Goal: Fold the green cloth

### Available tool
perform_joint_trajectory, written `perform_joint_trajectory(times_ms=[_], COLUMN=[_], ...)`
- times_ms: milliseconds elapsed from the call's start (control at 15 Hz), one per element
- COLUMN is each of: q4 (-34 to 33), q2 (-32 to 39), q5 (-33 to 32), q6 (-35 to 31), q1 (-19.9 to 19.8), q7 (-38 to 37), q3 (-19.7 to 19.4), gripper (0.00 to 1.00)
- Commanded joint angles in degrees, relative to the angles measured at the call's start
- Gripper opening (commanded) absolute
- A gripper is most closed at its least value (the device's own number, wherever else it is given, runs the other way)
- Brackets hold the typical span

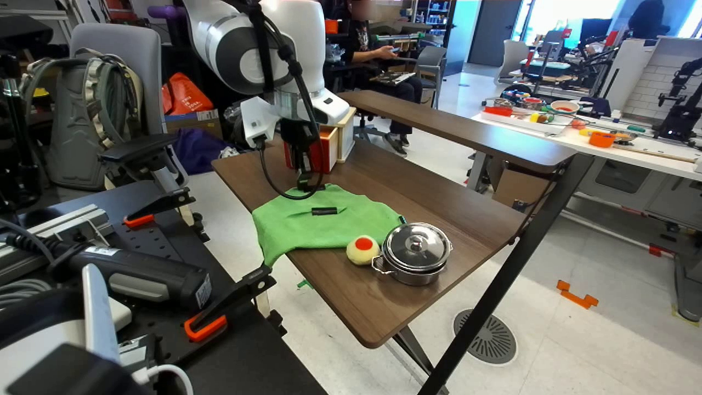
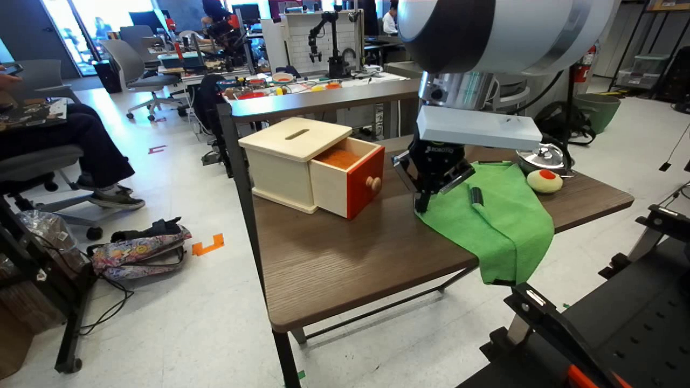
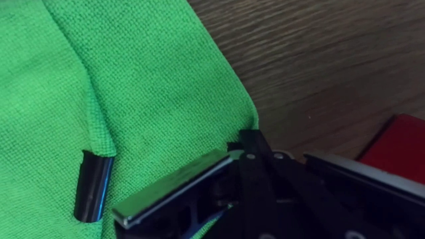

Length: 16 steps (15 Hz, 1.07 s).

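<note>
Green cloth (image 1: 329, 230): lies rumpled on the brown table (image 2: 334, 269), one end hanging over the table's edge; the wrist view crops it at the left and top.
Flap (image 3: 49, 99): seems to be a layer of the cloth doubled over, running to a short black tube-like piece (image 3: 94, 189) that rests on the cloth.
Fingertip contact: hard to make out; in the wrist view the fingers (image 3: 252, 142) are nearly black, and a small dark patch beside them is partly covered.
Wooden box (image 2: 280, 172): its red-fronted drawer (image 2: 366, 183) is pulled partway out; in an exterior view the arm and gripper hide much of it, and in the wrist view only a cut-off red corner shows.
Steel pot (image 1: 417, 247): lidded, beside a yellow ball (image 2: 544, 183) with a red spot; in an exterior view the ball covers part of it.
Seated person (image 1: 359, 41): face blurred, body cut off in both exterior views.
Arm (image 1: 307, 49): white, its upper part cropped in both exterior views; it reaches down from above, wrist upright.
Cable (image 1: 282, 192): loops in front of the gripper, crossing it.
Gripper (image 2: 422, 205): points straight down, fingers drawn together, pinching the cloth at a corner near the box.
</note>
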<state>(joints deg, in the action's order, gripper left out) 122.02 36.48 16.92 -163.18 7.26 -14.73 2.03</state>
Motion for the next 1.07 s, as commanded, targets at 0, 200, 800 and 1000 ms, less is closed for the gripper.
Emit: perform_joint_trajectory(times_ms=[0, 200, 800, 1000], q4=[-1.78, -1.49, -2.78, -3.04], q2=[1.44, 0.95, 1.98, 1.99], q5=[-2.06, -2.23, -5.34, -5.83], q6=[1.67, 2.28, 3.47, 3.72], q1=[1.76, 2.23, 3.63, 3.41], q7=[-3.64, -4.52, -6.41, -6.66], q3=[-2.39, -2.97, -4.81, -4.88], gripper=[0.28, 0.47, 0.26, 0.02])
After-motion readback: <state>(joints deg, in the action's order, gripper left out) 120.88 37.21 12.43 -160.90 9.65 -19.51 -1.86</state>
